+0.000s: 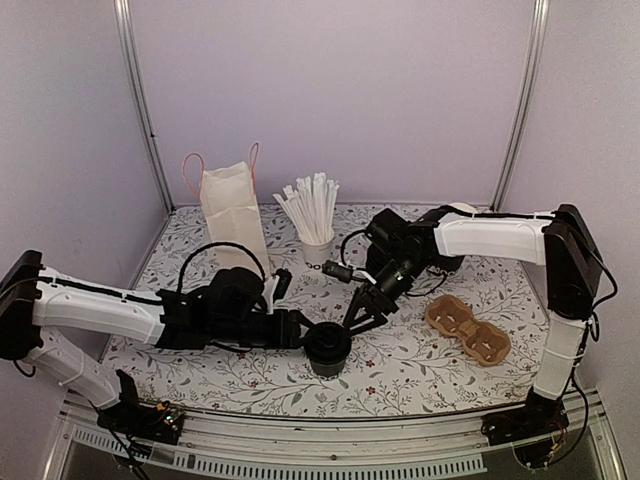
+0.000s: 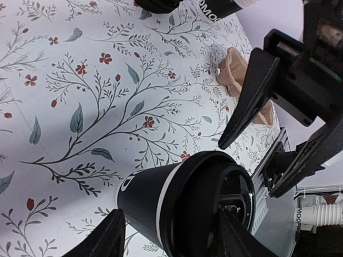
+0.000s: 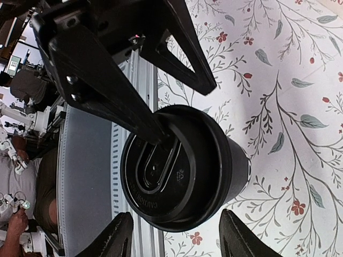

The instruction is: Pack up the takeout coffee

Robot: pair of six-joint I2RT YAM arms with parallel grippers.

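While the takeout coffee [image 1: 327, 347] stood upright on the floral table [image 1: 430, 372] nr the front edge, the top view showed both arms pointed at it. The left gripper [image 1: 308, 334] reached in from the left at cup height. The right gripper [image 1: 364, 318] slanted down from behind-right twd the lid. A paper bag [image 1: 233, 212] stood well behind-left, and a cardboard carrier [image 1: 468, 328] lay apart to the right.

Left wrist: its own jaws straddled the coffee, one finger either side of the black wall, only partly spread. No squeeze was evident, so open w/ nothing held. The right gripper's two fingers were splayed just above the lid, empty btwn.

Right wrist: its fingers stood wide apart w/ the lid framed btwn them, not touching, so open and holding nothing. One left finger lay at the lid rim; the other was clear of the cup, table showing in the gap.

Judgement: paper cup prob light, though full or empty couldn't be told. The wall looked thin and would likely dent under a hard pinch. The lid looked like smooth press-fit plastic and could pop if lifted by it. Best hold: across the wall just under the lid rim, moderate force, kept upright.
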